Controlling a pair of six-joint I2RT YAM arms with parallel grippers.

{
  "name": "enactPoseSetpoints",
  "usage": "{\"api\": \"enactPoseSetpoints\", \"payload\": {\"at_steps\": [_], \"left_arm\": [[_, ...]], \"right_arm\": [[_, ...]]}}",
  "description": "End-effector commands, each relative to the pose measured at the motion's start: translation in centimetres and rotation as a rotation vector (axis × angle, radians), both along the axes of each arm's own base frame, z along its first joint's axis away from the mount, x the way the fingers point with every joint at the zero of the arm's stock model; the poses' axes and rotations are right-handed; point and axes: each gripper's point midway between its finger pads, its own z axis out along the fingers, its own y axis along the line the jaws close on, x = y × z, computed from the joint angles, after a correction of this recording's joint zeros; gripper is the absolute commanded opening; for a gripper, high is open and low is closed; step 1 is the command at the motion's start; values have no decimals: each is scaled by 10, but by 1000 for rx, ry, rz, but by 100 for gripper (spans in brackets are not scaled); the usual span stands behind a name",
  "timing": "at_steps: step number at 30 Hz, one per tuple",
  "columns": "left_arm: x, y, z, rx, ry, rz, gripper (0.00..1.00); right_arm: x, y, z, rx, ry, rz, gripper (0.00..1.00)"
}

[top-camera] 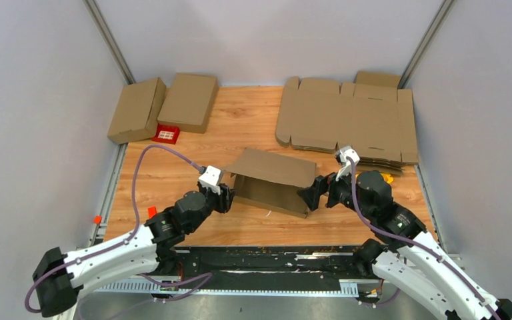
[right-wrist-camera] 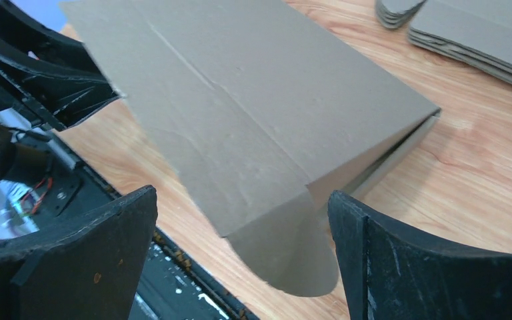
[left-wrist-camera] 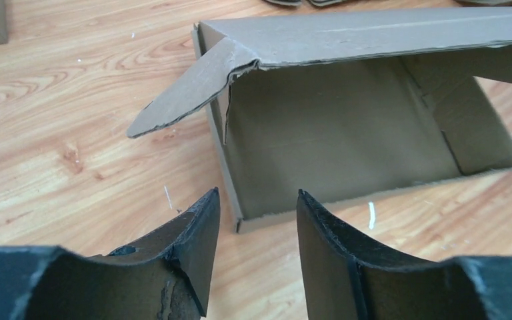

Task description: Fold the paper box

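Note:
The brown paper box [top-camera: 270,185] lies mid-table with its lid [top-camera: 273,167] raised at a slant over the open tray. In the left wrist view I look into the box [left-wrist-camera: 347,133]; a torn side flap [left-wrist-camera: 180,100] juts out to the left. My left gripper [top-camera: 229,195] [left-wrist-camera: 258,213] is open with nothing between its fingers, just short of the box's near left corner. My right gripper [top-camera: 309,197] [right-wrist-camera: 241,200] stands wide open at the box's right end. The lid [right-wrist-camera: 253,107] and its rounded tab [right-wrist-camera: 293,260] lie ahead between the fingers, untouched.
Two folded boxes [top-camera: 137,110] [top-camera: 189,101] and a small red item [top-camera: 166,134] sit at the back left. A stack of flat cardboard blanks [top-camera: 347,120] fills the back right. A black rail [top-camera: 267,260] runs along the near table edge.

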Motion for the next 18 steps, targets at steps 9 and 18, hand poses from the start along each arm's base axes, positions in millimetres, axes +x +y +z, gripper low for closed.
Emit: {"api": "enactPoseSetpoints", "payload": {"at_steps": [9, 18], "left_arm": [[-36, 26, 63, -12, 72, -59, 73], [24, 57, 135, -119, -83, 146, 76]], "right_arm": [[-7, 1, 52, 19, -52, 41, 99], [49, -9, 73, -75, -117, -136, 85]]}}
